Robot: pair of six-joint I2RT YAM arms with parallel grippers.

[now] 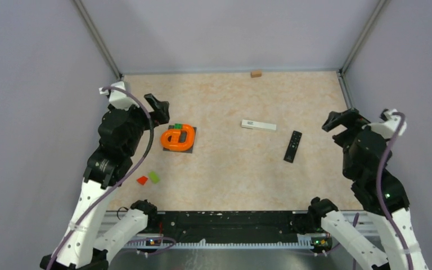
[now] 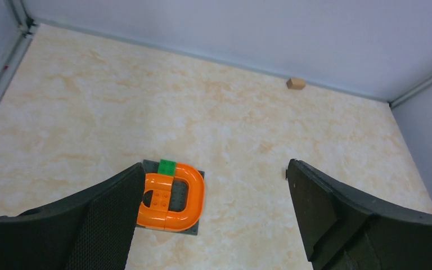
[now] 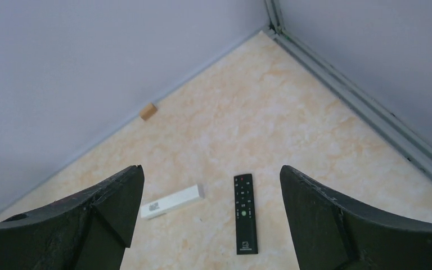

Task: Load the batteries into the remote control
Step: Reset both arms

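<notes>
While both arms' jaws gape empty, the slim black plastic remote control (image 1: 293, 146) lies on the beige marbled tabletop (image 1: 225, 169).

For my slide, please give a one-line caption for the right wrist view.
Open right pincer, with a black remote and a white bar lying apart on the marbled table.

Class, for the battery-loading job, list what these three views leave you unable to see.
- Batteries: none can be made out in any view.
- Black remote: lies buttons up in the right wrist view, so its underside is hidden.
- Orange curved piece: left wrist view, one end covered by one of the left arm's fingers.
- White bar: top view, markings too small to read.
</notes>
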